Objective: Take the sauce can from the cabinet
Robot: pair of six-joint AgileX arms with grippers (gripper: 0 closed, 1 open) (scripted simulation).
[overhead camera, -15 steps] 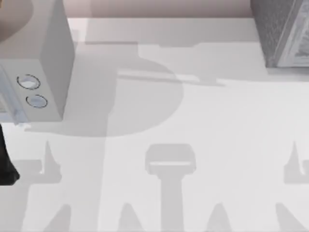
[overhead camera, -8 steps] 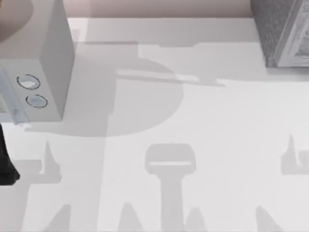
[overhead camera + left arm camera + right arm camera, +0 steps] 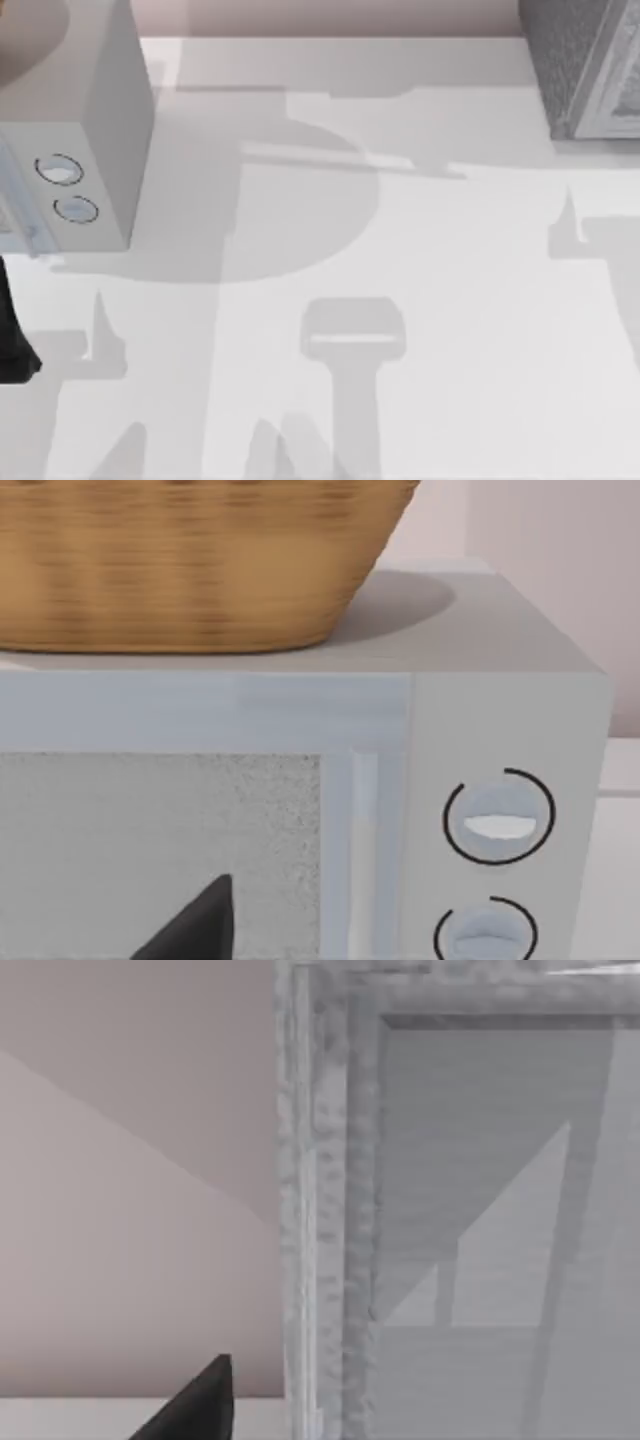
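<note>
At the bench's far right corner, the cabinet (image 3: 585, 60) is filling my right wrist view, likely to find the can; jaw state: I cannot tell.

Bright, sharp-edged shadows on table (image 3: 450, 300)

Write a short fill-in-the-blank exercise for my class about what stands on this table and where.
1. The pale-grey box has ___ round dials on its front.
2. A woven ___ sits on top of that box.
3. The speckled cabinet stands at the table's far ___ corner in the top view.

Missing words: two; basket; right
</note>
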